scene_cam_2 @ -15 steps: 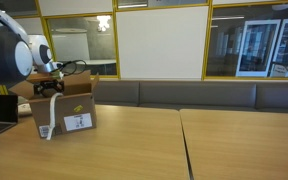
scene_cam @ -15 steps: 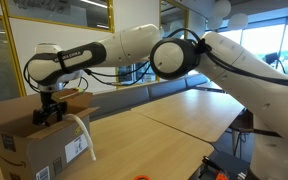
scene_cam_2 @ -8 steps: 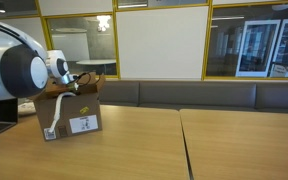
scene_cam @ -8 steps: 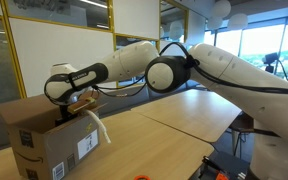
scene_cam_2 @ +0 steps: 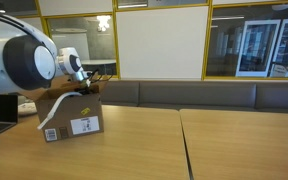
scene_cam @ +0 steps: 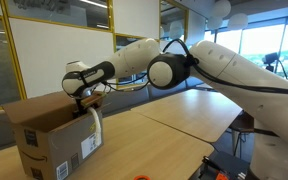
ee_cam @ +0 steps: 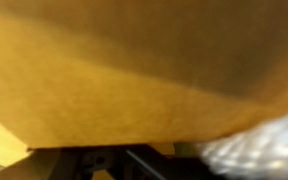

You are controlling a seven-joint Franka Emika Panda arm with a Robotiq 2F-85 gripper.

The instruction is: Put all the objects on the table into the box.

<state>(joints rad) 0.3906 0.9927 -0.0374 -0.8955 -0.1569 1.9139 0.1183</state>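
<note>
A long wooden table (scene_cam: 174, 135) offers open room beyond the box. The arm (scene_cam: 199, 62) reaches across to an open cardboard box (scene_cam: 46, 140) at one end. A white tube (scene_cam: 95, 131) droops outside over the box wall, likely only half fed in. The claw (scene_cam: 84, 101) hovers at the rim; I cannot tell whether it is open or gripping.

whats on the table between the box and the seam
Nothing: in an exterior view the table is bare wood from the box to the seam. The white tube hangs down the box's other end, away from the seam.
</note>
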